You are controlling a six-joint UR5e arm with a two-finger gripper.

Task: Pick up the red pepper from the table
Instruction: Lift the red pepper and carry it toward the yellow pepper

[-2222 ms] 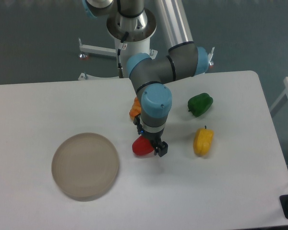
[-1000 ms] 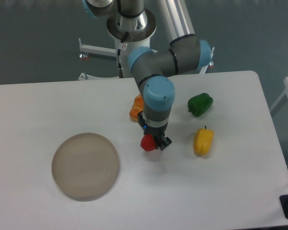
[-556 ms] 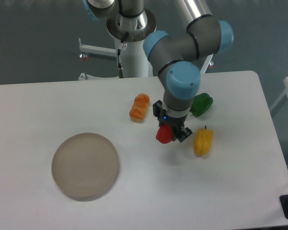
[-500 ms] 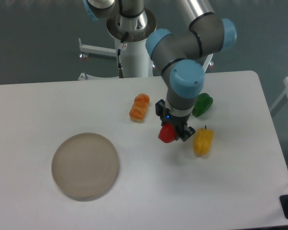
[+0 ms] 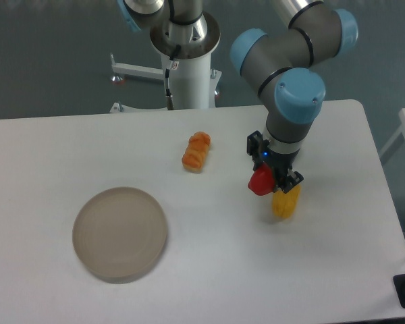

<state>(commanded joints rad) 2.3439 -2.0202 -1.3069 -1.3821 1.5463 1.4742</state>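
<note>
The red pepper [image 5: 260, 182] is small, glossy and bright red. It hangs in my gripper [image 5: 273, 179], which is shut on it, above the white table [image 5: 209, 270]. The gripper points down from the grey and blue arm at the right of the middle. It hovers high over the yellow pepper [image 5: 285, 202] and covers that pepper's top.
An orange ridged pepper [image 5: 196, 150] lies left of the gripper. A round grey-beige plate [image 5: 119, 233] sits at the front left. The arm hides the spot where a green pepper lay. The robot base [image 5: 185, 61] stands behind the table's far edge.
The gripper took the red pepper up from the table near the orange pepper and carried it to the right, until it is over the yellow pepper. The green pepper went out of sight behind the arm.
</note>
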